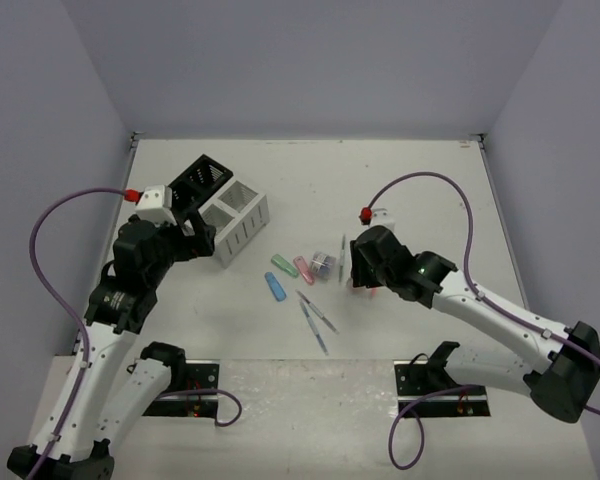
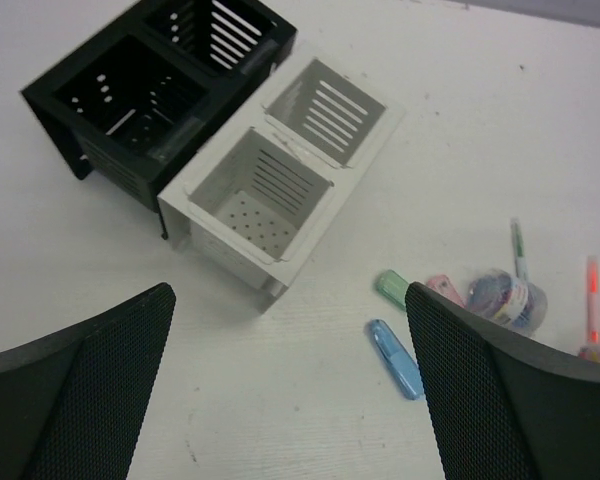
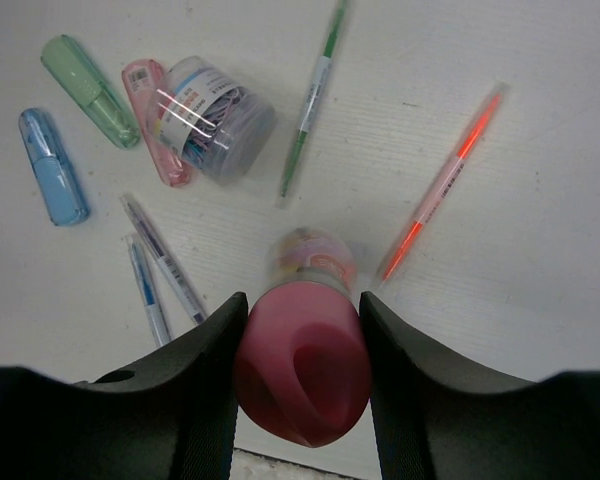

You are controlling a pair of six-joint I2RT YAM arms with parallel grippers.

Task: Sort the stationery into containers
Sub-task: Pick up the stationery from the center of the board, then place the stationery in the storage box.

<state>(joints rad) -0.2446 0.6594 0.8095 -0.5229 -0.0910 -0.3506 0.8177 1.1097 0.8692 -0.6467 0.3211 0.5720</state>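
My right gripper (image 3: 300, 345) is shut on the pink-capped bottle (image 3: 302, 365), which is lifted off the table (image 1: 400, 180). On the table lie an orange pen (image 3: 442, 182), a green pen (image 3: 312, 95), two thin grey pens (image 3: 160, 268), blue (image 3: 52, 180), green (image 3: 88, 76) and pink (image 3: 152, 118) sticks, and a clear tub of clips (image 3: 212, 118). My left gripper (image 2: 290, 400) is open and empty above the table, near the white box (image 2: 280, 170) and the black box (image 2: 150, 80). In the top view the boxes (image 1: 230, 215) stand at the far left and the right gripper (image 1: 362, 262) covers the bottle.
The blue stick (image 2: 395, 357) lies on the table, away from my left gripper. Both boxes look empty inside. Grey walls enclose the table on three sides. The arm bases (image 1: 180, 385) sit at the near edge.
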